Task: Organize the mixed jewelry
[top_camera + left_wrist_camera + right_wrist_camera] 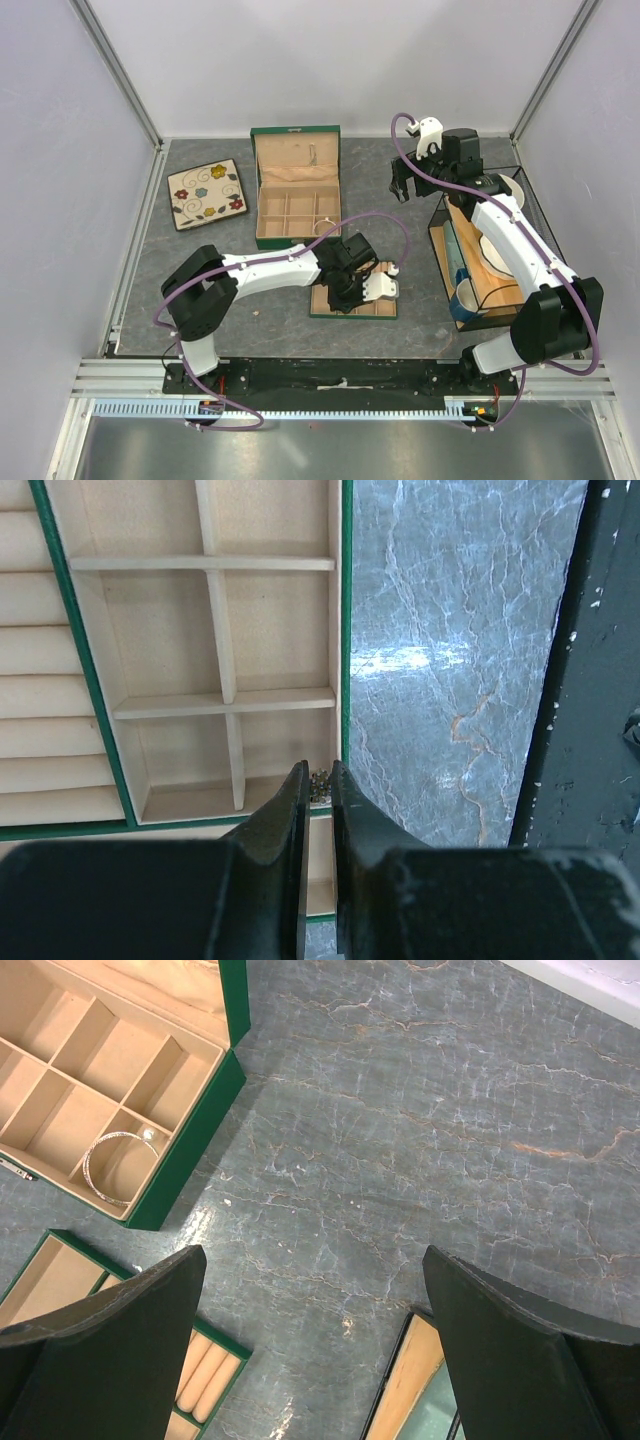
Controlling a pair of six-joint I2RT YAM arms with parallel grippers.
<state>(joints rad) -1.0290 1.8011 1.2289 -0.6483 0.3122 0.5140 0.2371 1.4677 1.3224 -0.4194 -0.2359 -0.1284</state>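
- left hand (318, 770): almost pressed together, tiny gold piece (320, 786) at tips, over tray (200, 563) by near counter (450, 680) edge.
- right hand (312, 1260): spread, toward far edge.
- bangle (120, 1165): in box (190, 1160) compartment.

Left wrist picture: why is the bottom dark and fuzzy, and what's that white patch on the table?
Left wrist view: the left gripper sits close to the lens, so it blurs; the white patch is glare on the glossy table. Right wrist view: fainter sheen, right gripper also dark. Top view: evenly lit.
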